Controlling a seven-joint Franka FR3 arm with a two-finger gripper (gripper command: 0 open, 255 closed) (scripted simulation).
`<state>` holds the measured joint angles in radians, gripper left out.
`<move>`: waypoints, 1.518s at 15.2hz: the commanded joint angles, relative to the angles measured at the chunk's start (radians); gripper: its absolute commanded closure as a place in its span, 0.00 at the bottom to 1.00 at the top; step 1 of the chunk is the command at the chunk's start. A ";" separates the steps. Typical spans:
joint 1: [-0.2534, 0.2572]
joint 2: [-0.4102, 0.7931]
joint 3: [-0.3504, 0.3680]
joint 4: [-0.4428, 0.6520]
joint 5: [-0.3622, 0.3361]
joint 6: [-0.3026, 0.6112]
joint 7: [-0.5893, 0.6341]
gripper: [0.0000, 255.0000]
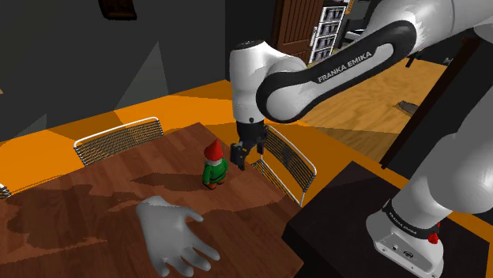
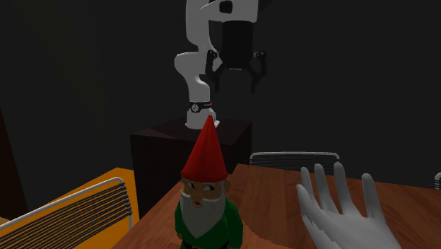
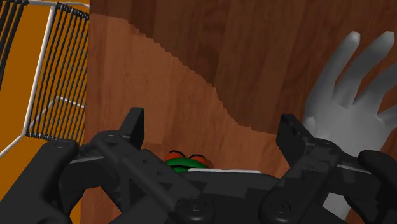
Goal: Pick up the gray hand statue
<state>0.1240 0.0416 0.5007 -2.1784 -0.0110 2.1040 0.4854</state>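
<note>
The gray hand statue [image 1: 174, 237] lies palm-down on the wooden table [image 1: 87, 201], near the shoulder view's lower edge. It also rises at the second exterior view's lower right as the hand statue [image 2: 345, 212], fingers spread upward. My gripper [image 1: 246, 158] hangs open above the table's far edge, beside a garden gnome [image 1: 214, 166] and well apart from the hand. In the wrist view the gripper [image 3: 212, 124] has its fingers wide apart with part of the gnome showing between them, and the hand statue [image 3: 353, 95] lies off to the side beyond one finger.
The gnome [image 2: 206, 198], with red hat and green coat, stands between gripper and hand. Wire-backed chairs [image 1: 118, 138] [image 1: 288, 162] line two table edges. The dark stand [image 1: 348, 229] sits beside the table corner. Orange floor [image 1: 31, 154] surrounds the table.
</note>
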 commanded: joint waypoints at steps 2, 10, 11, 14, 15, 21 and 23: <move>0.029 0.131 0.011 0.076 -0.078 0.024 0.082 0.00; 0.172 0.467 -0.029 0.337 -0.249 0.021 0.245 0.00; 0.192 0.508 -0.037 0.376 -0.265 0.016 0.258 0.00; 0.253 0.631 -0.061 0.503 -0.302 -0.007 0.288 0.00; 0.273 0.673 -0.069 0.549 -0.312 -0.017 0.296 0.00; 0.376 0.894 -0.108 0.811 -0.347 -0.078 0.312 0.00; 0.379 0.912 -0.113 0.816 -0.352 -0.064 0.313 0.00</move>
<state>0.4987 0.9388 0.3910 -1.3726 -0.3597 2.0345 0.7977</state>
